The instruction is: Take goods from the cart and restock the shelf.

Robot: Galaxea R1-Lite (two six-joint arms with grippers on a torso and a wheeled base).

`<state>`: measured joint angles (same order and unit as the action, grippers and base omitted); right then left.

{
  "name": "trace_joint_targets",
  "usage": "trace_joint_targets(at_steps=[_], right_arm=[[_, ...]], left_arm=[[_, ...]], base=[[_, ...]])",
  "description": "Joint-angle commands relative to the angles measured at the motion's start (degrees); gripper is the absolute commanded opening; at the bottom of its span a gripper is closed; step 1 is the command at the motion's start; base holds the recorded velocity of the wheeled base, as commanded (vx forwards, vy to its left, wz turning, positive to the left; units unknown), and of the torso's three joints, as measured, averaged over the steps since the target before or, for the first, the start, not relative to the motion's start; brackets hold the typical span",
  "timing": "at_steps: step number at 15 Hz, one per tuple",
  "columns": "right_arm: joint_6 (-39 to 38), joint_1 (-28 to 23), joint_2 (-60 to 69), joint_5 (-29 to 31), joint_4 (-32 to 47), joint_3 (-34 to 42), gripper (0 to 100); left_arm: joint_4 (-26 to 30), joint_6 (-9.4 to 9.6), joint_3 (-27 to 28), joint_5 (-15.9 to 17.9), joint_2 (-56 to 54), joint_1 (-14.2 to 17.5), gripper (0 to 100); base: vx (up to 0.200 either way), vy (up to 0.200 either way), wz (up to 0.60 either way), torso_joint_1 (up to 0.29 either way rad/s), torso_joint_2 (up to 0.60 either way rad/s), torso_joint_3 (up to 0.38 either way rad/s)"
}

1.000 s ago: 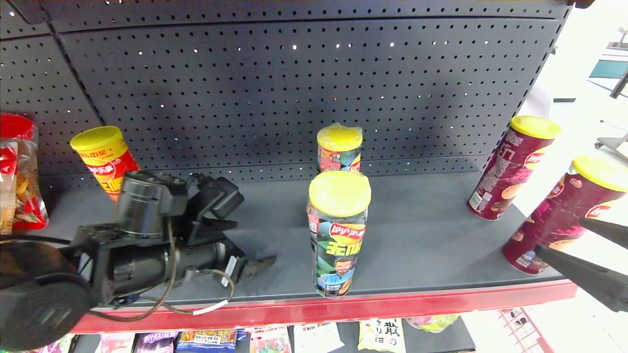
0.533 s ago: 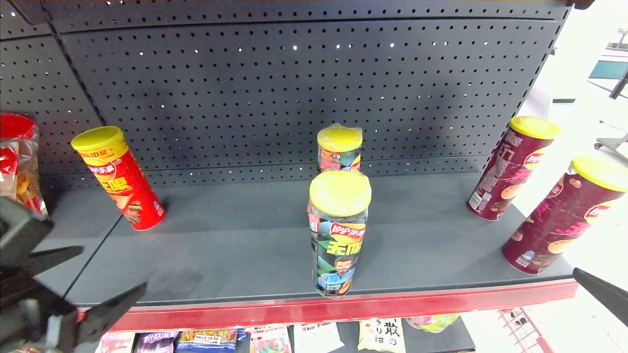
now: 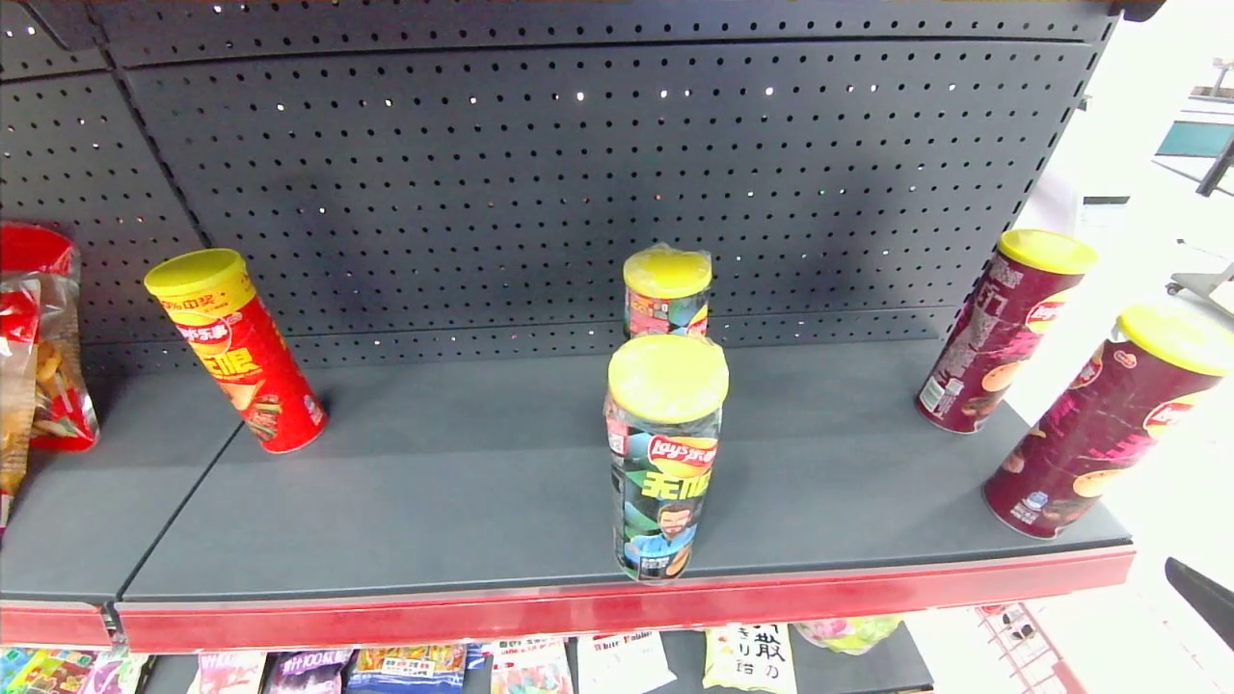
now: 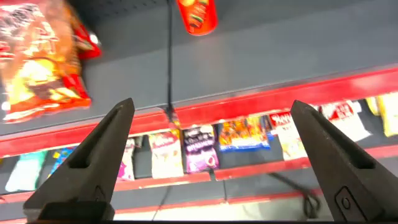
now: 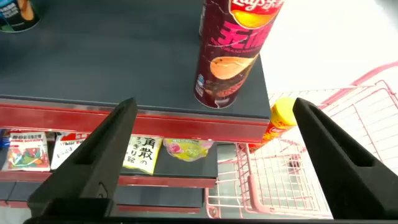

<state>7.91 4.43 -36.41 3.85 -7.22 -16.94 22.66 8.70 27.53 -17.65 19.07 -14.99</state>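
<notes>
Right gripper (image 5: 216,102): fingers spread wide, nothing held, off the front of the shelf (image 3: 434,501) by its right end, near the cart (image 5: 367,82). Left gripper (image 4: 212,106): likewise spread and empty, off the shelf's left front. Cart: pink wire, five o'clock in the head view, below shelf level. It holds a yellow-lidded can (image 5: 280,122), the stock to fetch. Step in hand, as judged: a pick from the cart, with the right arm best placed. Method advised: descend straight over the can, close on the body below the lid, and lift clear of the wire rim before swinging toward the shelf. Obstruction: front maroon can (image 3: 1099,424), four o'clock, at the shelf's right front corner just beside the red lip, on the likely path up from the cart, where a brush could tip it off. Lower tier: packets (image 3: 617,665), six o'clock. Front green can (image 3: 665,453), centre, near the lip. Rear green can (image 3: 667,289), close behind it. Rear maroon can (image 3: 1003,333), three o'clock. Red can (image 3: 236,352), nine o'clock, toward the back. Snack bag (image 3: 39,357), far left. Placing spot, as judged: the deck between the red can and the green pair. Pegboard (image 3: 578,193) behind all.
</notes>
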Motion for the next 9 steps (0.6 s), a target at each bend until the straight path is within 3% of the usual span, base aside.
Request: trace_joint_targets(at_steps=[1,2,4,9], right_arm=[[0.0,-0.29,0.55,0.01,0.01,0.33,100],[0.0,-0.29,0.64,0.1,0.01,0.51,100],[0.0,-0.29,0.82,0.1,0.01,1.04,100],[0.7,-0.21,0.73,0.01,0.01,1.12,100]], left_arm=[[0.01,0.35,-0.1,-0.1,-2.19,0.23,100],[0.01,2.11,-0.19,-0.1,-2.63,0.23,100],[0.01,2.11,-0.19,-0.54,-2.28,0.32,100],[0.01,2.28,-0.28,-0.54,-2.54,0.32,100]], base=[[0.0,0.0,0.0,0.0,0.0,0.0],[0.0,0.0,0.0,0.0,0.0,0.0],[0.0,0.0,0.0,0.0,0.0,0.0],[-0.2,0.0,0.0,0.004,0.0,0.003]])
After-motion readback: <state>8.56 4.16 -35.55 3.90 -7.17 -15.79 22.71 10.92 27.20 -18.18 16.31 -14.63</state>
